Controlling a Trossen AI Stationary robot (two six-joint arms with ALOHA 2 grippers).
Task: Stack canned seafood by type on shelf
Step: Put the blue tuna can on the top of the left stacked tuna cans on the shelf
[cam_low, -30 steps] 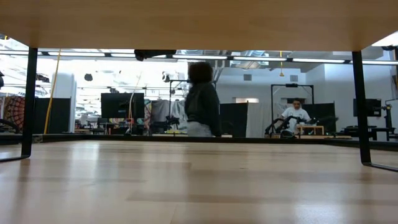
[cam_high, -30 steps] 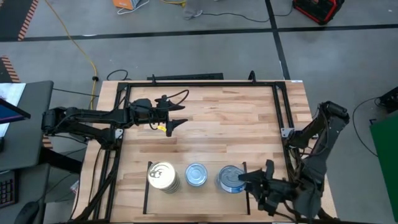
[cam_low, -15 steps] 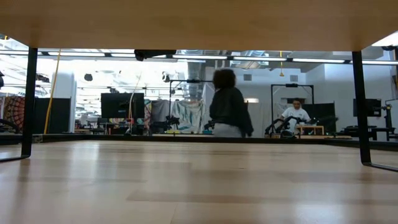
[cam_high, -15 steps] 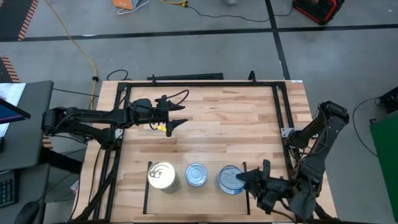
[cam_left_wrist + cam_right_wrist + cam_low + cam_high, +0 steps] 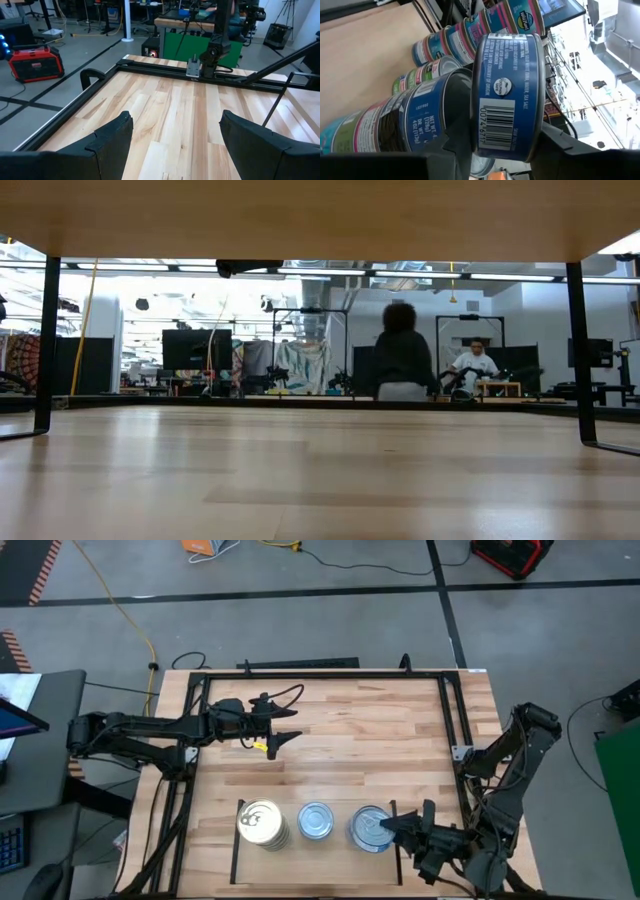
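Canned seafood stands in three stacks on the shelf [image 5: 340, 852], the light wood patch at the table's near edge. A gold-topped stack [image 5: 260, 822] is on the left and a silver-topped one [image 5: 315, 820] in the middle. The right-hand stack [image 5: 415, 120] has blue sides. Above it, my right gripper [image 5: 386, 827] is shut on a blue-sided can [image 5: 507, 80]. My left gripper [image 5: 285, 732] hangs open over the table's far left part, nothing between its fingers [image 5: 112, 137]. My right gripper pinches the blue-sided can by its two flat faces, one finger [image 5: 460, 130] under its lower rim [image 5: 477, 115] and the other [image 5: 555, 142] on its top. The fingers come about level from the table's right. The can sits tilted over the right-hand stack, the lower finger between them.
A black metal frame [image 5: 330, 676] runs round the table, and thin black bars [image 5: 396, 840] bound the shelf. Bare wood [image 5: 350, 740] lies between the left gripper and the stacks. In the room behind the table a person [image 5: 402, 360] walks.
My right gripper has rolled slightly about its own line with the can, staying over the right-hand stack. In the room behind, a person has walked toward the right.
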